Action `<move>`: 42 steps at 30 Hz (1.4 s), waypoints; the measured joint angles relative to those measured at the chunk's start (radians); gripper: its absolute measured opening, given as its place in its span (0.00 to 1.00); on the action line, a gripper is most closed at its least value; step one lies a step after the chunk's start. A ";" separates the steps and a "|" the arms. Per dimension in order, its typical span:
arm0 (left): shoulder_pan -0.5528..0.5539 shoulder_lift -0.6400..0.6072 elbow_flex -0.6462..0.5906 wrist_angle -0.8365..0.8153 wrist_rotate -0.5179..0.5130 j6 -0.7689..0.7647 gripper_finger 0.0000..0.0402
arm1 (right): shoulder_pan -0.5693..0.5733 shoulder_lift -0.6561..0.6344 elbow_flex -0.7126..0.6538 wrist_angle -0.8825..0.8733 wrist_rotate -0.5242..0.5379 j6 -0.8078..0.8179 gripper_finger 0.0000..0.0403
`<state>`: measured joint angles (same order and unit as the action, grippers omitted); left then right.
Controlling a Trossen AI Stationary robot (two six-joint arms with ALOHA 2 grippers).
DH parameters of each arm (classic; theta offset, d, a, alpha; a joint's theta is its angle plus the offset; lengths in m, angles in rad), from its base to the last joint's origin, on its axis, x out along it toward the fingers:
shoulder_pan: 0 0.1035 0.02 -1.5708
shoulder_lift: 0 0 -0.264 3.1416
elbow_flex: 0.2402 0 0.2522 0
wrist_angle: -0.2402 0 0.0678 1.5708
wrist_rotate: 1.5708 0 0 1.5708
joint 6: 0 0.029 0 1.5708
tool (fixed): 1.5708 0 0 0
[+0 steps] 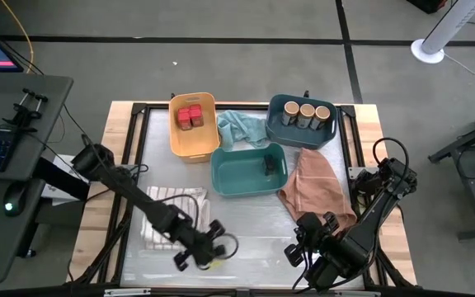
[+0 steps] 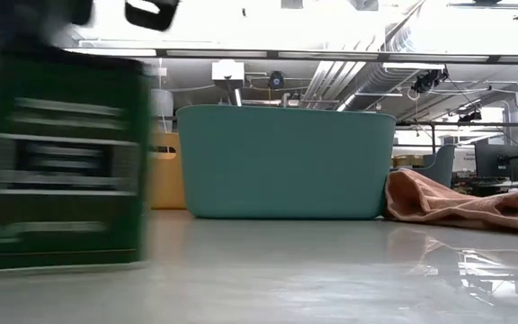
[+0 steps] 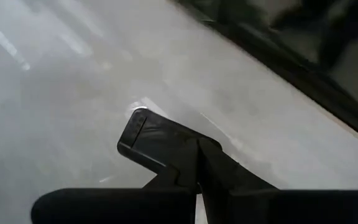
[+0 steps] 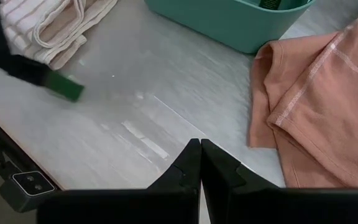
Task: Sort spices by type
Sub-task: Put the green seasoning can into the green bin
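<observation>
Two dangers stand out at this moment. The left end effector (image 1: 199,251) is low over the near edge of the desk (image 1: 254,227), its fingers pressed together, and a flat black tin with a green label (image 2: 61,162) hangs from the moving fingertips. It is not possible to tell how firmly the tin is pinched. If the hold is only on a thin rim, the tin may slip out or fall flat as the arm carries it, and so near the edge it could slide off the desk. The second danger is on the way to the teal bin (image 1: 225,177), which seems to be the place for tins. The striped white cloth (image 1: 171,210) lies just beside the left arm, so a low carry could catch and drag it, or the tin could knock the wall of the bin. The right end effector (image 4: 201,148), also pressed together and holding nothing, waits at the near right corner beside the orange cloth (image 1: 312,186). It is near the left one, so the two arms could touch if both move. By count there are three bins. The yellow bin (image 1: 209,140) holds what seems to be two red-topped jars (image 1: 190,117), the dark blue bin (image 1: 277,124) holds three round jars with tan lids (image 1: 302,114), and the teal bin holds one tin (image 1: 269,165). That makes two tins in all. There are three cloths, the third being a teal cloth (image 1: 237,128) between the bins.
</observation>
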<state>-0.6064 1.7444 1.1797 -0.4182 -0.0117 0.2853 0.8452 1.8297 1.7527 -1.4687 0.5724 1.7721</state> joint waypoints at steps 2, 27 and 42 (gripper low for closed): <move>0.034 0.013 0.000 0.028 -0.019 -0.051 0.00 | 0.000 0.000 0.000 0.000 0.000 0.000 0.00; 0.175 -0.079 -0.008 -0.172 -0.086 -0.177 0.00 | 0.000 0.000 0.000 0.007 0.000 0.000 0.00; 0.160 -0.224 -0.005 -0.152 -0.066 -0.557 0.13 | -0.003 0.000 0.000 -0.002 0.001 -0.024 0.00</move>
<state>-0.4462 1.5200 1.1751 -0.5699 -0.0773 -0.2713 0.8425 1.8297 1.7527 -1.4704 0.5732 1.7477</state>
